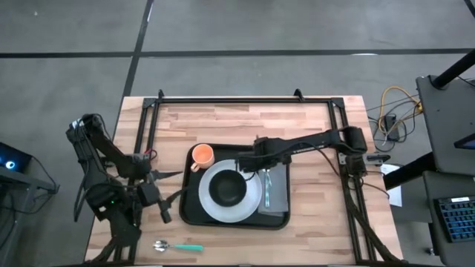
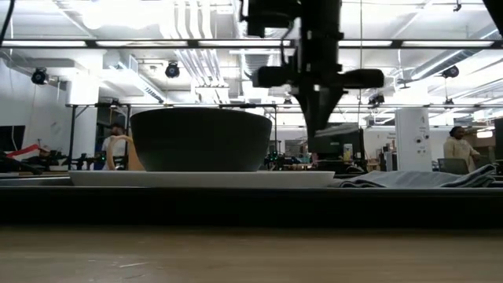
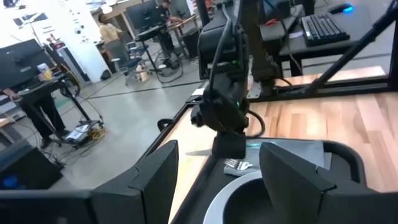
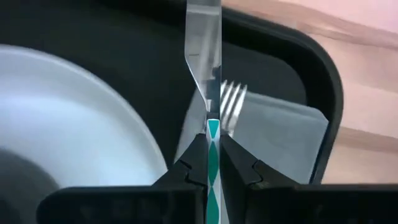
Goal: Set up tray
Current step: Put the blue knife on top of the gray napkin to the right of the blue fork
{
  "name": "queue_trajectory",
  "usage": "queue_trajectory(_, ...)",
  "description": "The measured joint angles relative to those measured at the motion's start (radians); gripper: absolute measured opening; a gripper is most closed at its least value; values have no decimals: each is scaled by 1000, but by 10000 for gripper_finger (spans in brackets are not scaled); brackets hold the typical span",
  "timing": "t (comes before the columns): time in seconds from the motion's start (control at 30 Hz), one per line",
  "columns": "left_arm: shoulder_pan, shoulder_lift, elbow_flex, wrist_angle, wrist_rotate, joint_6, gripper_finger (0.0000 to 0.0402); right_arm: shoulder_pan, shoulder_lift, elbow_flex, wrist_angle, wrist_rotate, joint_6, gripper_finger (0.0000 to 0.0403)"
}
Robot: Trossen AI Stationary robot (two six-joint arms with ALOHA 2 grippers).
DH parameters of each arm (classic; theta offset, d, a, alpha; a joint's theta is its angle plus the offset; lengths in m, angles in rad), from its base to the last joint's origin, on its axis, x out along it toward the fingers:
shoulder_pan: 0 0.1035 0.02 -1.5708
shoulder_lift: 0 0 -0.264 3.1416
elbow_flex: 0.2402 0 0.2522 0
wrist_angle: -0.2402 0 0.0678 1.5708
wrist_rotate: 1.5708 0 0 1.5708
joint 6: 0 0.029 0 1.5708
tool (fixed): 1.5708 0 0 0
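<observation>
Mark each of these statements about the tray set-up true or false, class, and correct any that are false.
1. The black bowl sits on the white plate. True.
2. The orange cup stands on the wooden table, off the tray. False: it stands inside the black tray, at a far corner.
3. The right gripper is shut on a knife with a teal handle. True.
4. The spoon already lies on the tray. False: it lies on the table, near the front edge.
5. The fork rests on the grey napkin. True.
6. The left gripper holds the spoon. False: it is open and empty, beside the tray.
</observation>
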Motion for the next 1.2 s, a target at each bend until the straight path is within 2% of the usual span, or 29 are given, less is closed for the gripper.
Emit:
queue_trajectory(0.27, -9, -12, -35, -1, 5, 8, 204, 22, -104, -215, 132, -38, 149, 10)
queue_trajectory(0.57, -9, -19, -49, -4, 6, 8, 204, 61, -111, -334, 250, -75, 252, 11)
queue_trajectory(1.2, -11, -19, -52, -11, 51, 8, 204, 112, -106, -403, 319, -79, 359, 11)
